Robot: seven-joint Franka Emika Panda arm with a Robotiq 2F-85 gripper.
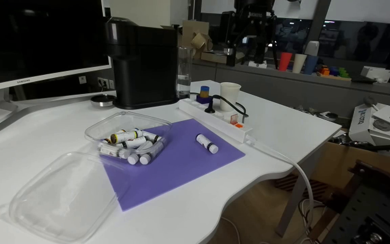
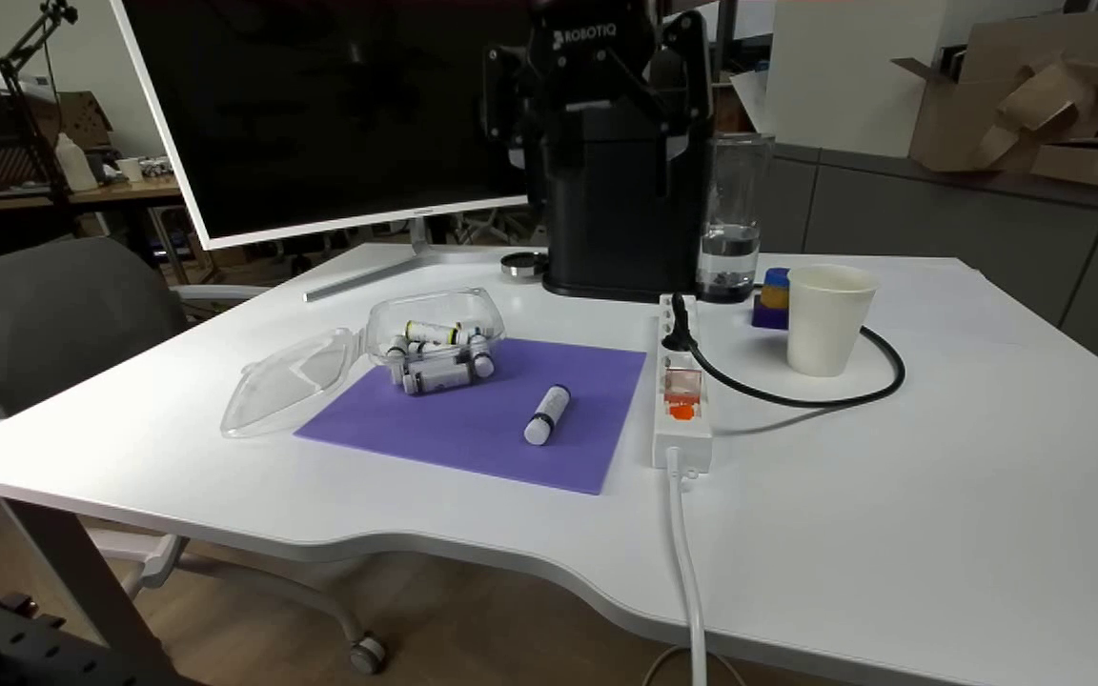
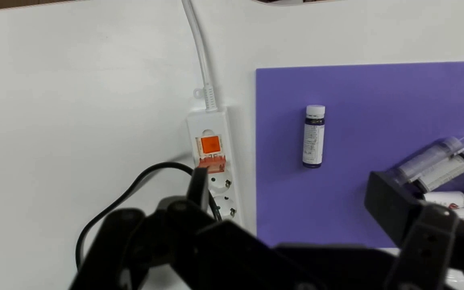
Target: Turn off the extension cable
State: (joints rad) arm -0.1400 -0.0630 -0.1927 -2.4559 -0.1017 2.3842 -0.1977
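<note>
Blunt fingers [image 3: 391, 205] of the gripper [image 3: 292, 196] are held wide apart in the wrist view; left to right, a curved cord [image 3: 167, 164], slim plastic extension cable [image 3: 216, 163] and purple sheet [image 3: 353, 121] are borne by the smooth table [image 3: 75, 100].

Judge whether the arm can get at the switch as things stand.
Probably yes: the cover is flipped open, leaving the switch bare, and the black cord runs clear of it. The open gripper hangs higher.

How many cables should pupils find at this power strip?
2: the white cable runs from one end off the desk; the black cord loops from its plug around the white cup, partly hidden behind it.
</note>
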